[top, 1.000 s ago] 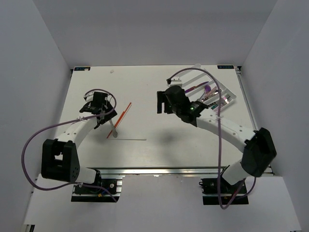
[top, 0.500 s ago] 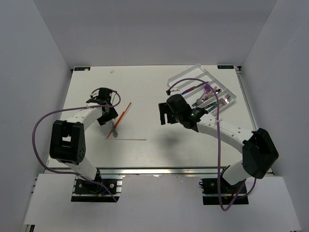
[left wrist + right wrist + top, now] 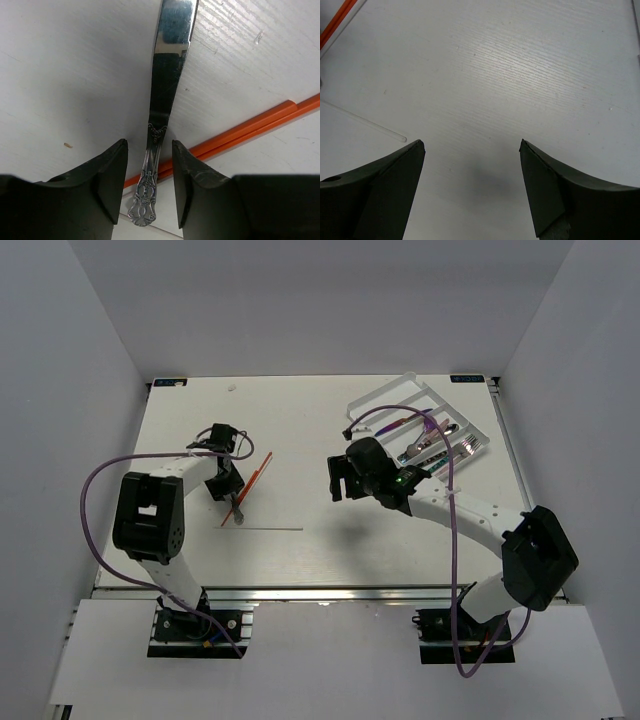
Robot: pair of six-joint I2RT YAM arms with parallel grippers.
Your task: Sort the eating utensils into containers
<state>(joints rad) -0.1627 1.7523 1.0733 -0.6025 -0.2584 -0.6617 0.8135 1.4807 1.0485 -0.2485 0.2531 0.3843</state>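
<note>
A silver utensil (image 3: 167,90) with an ornate handle lies on the table, its handle end crossing over a thin red-orange utensil (image 3: 240,135). My left gripper (image 3: 149,150) straddles that handle, open, with a narrow gap on each side. From above, the left gripper (image 3: 225,485) sits at the silver utensil (image 3: 237,505), beside the red-orange one (image 3: 255,480). The white tray (image 3: 380,390) at the back right holds several utensils, purple (image 3: 430,425) and silver (image 3: 460,445). My right gripper (image 3: 333,478) hovers mid-table, open and empty (image 3: 472,145).
A thin clear rod (image 3: 270,528) lies on the table near the front, just below the two utensils, and its end shows in the right wrist view (image 3: 365,120). White walls enclose the table on three sides.
The left jaws have narrowed around the silver utensil's handle as the arm settled lower over it. The right gripper drifted slightly lower and away from the tray.
</note>
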